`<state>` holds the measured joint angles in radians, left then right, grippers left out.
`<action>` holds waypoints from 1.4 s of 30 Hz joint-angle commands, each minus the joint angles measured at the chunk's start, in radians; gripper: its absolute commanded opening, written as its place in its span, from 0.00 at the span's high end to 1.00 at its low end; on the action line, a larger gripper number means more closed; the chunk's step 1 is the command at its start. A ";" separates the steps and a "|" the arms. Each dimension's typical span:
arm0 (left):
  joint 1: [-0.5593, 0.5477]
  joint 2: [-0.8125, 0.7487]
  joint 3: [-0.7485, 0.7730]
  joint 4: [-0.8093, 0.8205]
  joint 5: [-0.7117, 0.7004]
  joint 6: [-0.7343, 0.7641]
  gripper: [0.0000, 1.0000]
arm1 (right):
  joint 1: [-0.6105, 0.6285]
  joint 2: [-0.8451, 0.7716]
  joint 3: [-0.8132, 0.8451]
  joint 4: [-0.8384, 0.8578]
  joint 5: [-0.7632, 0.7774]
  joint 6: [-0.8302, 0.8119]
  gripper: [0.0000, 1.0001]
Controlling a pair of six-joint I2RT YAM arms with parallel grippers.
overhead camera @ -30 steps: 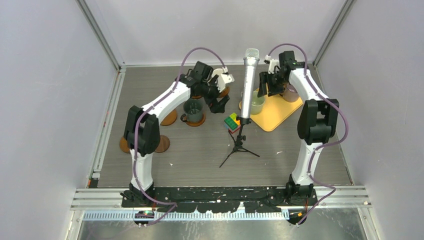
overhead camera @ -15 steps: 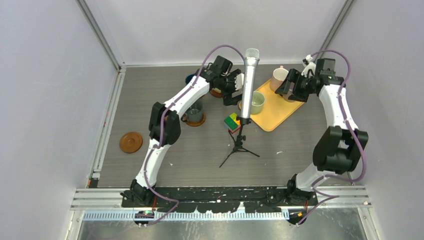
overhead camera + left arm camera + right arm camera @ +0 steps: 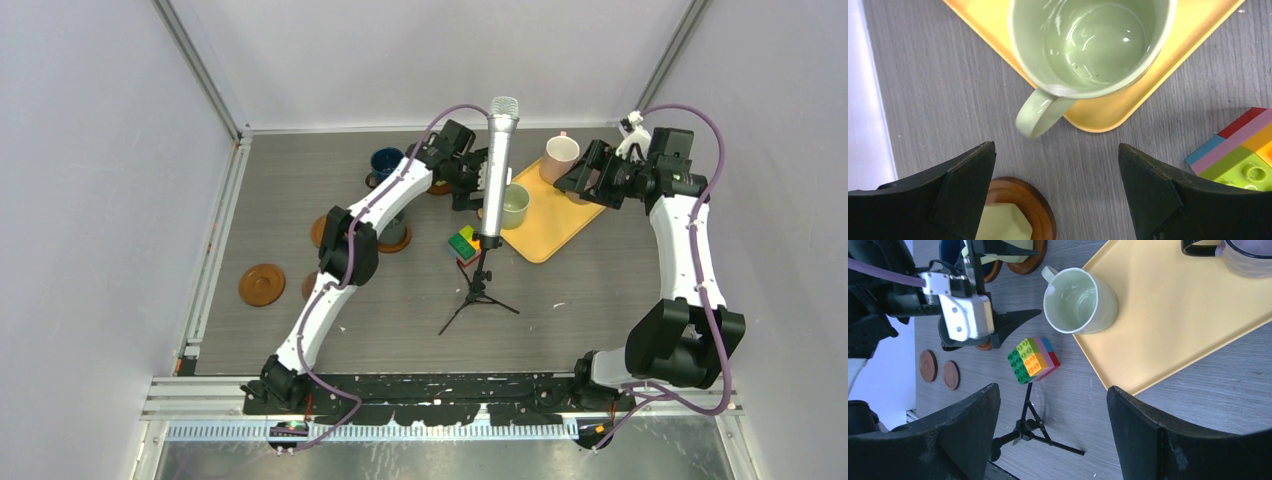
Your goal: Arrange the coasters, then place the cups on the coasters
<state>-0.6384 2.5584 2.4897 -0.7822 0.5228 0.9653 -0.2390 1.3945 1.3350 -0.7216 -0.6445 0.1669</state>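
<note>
"Both empty?"

"Yes. My left gripper (image 3: 1055,146) gapes wide, holding nothing, just short of the green cup (image 3: 1098,45) at the tray's (image 3: 1108,117) left corner; my right gripper (image 3: 1053,390), also open and empty, is high above the tray's right side. Glazed, rigid, slippery, breakable: I'd pinch the wall beside its handle (image 3: 1035,112)."

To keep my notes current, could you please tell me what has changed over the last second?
The left gripper reached rightward from the dark grey-green cup toward the pale green cup, jaws open. The right gripper withdrew rightward across the yellow tray, uncovering the pink cup, and holds nothing. The pale green cup, tray and microphone stayed put.
</note>
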 commanded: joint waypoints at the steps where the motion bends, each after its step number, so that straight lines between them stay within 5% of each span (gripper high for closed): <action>1: -0.024 0.021 0.053 0.001 -0.004 0.078 0.06 | -0.023 -0.018 -0.010 0.043 -0.065 0.017 0.18; 15: -0.072 -0.011 -0.009 0.006 -0.026 0.075 0.12 | -0.040 -0.020 -0.027 0.051 -0.092 0.014 0.18; 21: -0.078 -0.063 -0.077 0.021 -0.028 0.005 0.34 | -0.050 -0.031 -0.036 0.059 -0.098 0.016 0.18; 32: -0.078 -0.026 -0.058 0.066 -0.052 -0.192 0.41 | -0.058 -0.035 -0.044 0.068 -0.110 0.023 0.18; 42: -0.078 -0.010 -0.040 0.088 -0.049 -0.276 0.75 | -0.062 -0.032 -0.046 0.068 -0.116 0.019 0.18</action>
<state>-0.7094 2.5706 2.4172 -0.7311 0.4633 0.7525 -0.2947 1.3941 1.2907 -0.6880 -0.7376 0.1837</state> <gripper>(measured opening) 0.303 0.823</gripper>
